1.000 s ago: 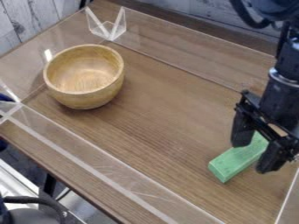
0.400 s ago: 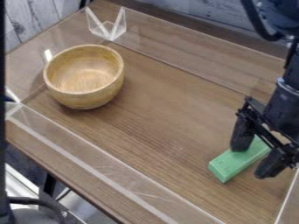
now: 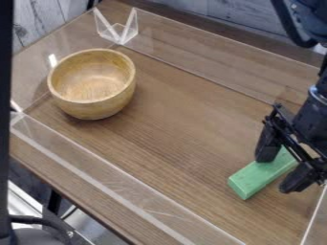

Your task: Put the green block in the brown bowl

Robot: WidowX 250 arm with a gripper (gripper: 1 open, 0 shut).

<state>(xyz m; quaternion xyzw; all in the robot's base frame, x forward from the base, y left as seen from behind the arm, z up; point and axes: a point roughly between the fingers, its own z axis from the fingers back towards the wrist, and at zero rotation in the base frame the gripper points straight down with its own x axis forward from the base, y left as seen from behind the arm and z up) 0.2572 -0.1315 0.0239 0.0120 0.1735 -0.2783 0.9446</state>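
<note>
At the right edge of the wooden worktop (image 3: pixel 166 115), your black pincer (image 3: pixel 286 169) stands spread wide, straddling the small bright green rectangular block (image 3: pixel 259 178), which lies flat, well apart from the round light-brown wooden bowl (image 3: pixel 92 82).

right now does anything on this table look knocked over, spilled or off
Nothing stands out. The brown bowl sits upright and empty at the left, the green block lies flat and intact at the right with the open gripper straddling its far end, and the clear plastic piece stands at the back edge.
</note>
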